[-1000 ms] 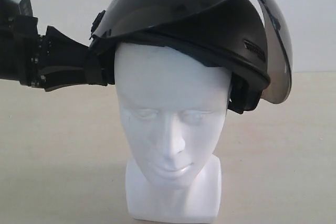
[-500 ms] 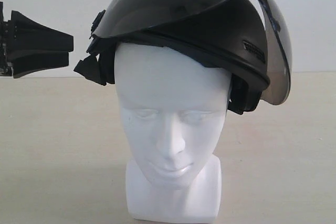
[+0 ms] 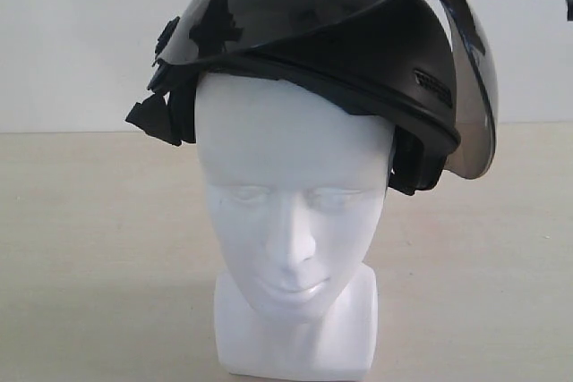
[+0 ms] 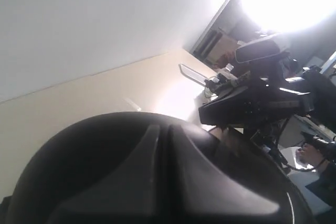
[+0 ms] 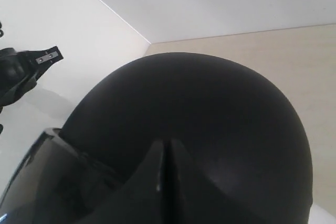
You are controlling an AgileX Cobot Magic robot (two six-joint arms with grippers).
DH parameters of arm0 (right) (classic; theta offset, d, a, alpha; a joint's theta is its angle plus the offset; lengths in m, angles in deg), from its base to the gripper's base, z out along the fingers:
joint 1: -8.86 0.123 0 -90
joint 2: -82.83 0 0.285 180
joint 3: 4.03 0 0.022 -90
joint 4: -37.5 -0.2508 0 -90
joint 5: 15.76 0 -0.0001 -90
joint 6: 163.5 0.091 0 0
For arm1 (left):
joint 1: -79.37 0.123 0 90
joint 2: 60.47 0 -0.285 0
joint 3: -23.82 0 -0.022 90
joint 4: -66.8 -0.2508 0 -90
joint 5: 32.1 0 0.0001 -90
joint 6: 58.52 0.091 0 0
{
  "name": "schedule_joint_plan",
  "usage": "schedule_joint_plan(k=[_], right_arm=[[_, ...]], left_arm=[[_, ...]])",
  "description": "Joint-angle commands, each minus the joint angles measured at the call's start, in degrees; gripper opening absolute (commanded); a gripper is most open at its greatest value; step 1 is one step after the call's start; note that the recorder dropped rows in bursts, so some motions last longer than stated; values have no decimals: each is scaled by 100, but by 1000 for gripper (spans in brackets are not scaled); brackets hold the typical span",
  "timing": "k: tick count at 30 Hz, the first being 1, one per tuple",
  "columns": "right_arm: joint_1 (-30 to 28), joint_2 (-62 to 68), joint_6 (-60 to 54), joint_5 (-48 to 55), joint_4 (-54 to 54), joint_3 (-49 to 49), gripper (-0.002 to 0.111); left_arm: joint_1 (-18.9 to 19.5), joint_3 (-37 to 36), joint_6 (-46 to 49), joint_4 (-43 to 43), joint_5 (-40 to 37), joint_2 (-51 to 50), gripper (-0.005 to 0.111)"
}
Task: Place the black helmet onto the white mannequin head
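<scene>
Atop the white mannequin head (image 3: 291, 194) sits the black helmet (image 3: 313, 33), its rim resting on the crown just above the brow. The head stands upright on its blocky base on the tabletop (image 3: 89, 248), facing the exterior camera, so it carries the helmet's weight without any help from me.

The helmet sits crooked. The smoke visor (image 3: 470, 105) hangs down on the right of the exterior view instead of over the face, and a black side pad (image 3: 157, 118) juts out on the opposite side.

My left end effector (image 4: 160, 150) has its fingers pressed together with nothing between them, and its tip points at the dark dome of the shell. My right end effector (image 5: 165, 166) is the same, fingers meeting along one seam, empty, aimed at the shell just beside the visor's edge. I cannot tell whether either tip touches the shell.

I judge that closed fingers suit this stage: a blunt tip can push or steady a smooth round shell that offers little to pinch. The placing looks essentially done, with only squaring the helmet left.
</scene>
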Motion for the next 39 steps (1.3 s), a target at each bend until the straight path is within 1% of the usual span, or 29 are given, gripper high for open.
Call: schedule_joint_plan(k=[1, 6, 9, 15, 26, 30, 32, 35, 39], right_arm=[[5, 28, -175, -171, -126, 86, 0], [5, 227, -187, -316, -120, 375, 0], [5, 513, -187, -316, -120, 581, 0], [5, 1005, -213, 14, -80, 982, 0], [16, 1109, -173, 817, 209, 1007, 0], [65, 1109, -157, 1090, 117, 1007, 0], [255, 1109, -157, 1156, 117, 1007, 0], [688, 1109, -157, 1169, 129, 1007, 0], [814, 1109, 10, 1169, 220, 1007, 0]], left_arm=[[-318, 614, -45, 42, -1, -607, 4], [-692, 913, -45, 22, -1, -988, 4], [-820, 1043, -45, -122, -1, -1146, 4], [-819, 1059, -45, -299, -1, -1196, 4], [-819, 1059, -45, -681, -1, -1196, 4], [-819, 847, -45, -681, -1, -1154, 4], [-819, 648, -45, -681, -1, -1083, 4], [-819, 393, -45, -681, -1, -899, 4], [-819, 145, -45, -681, -1, -676, 4]])
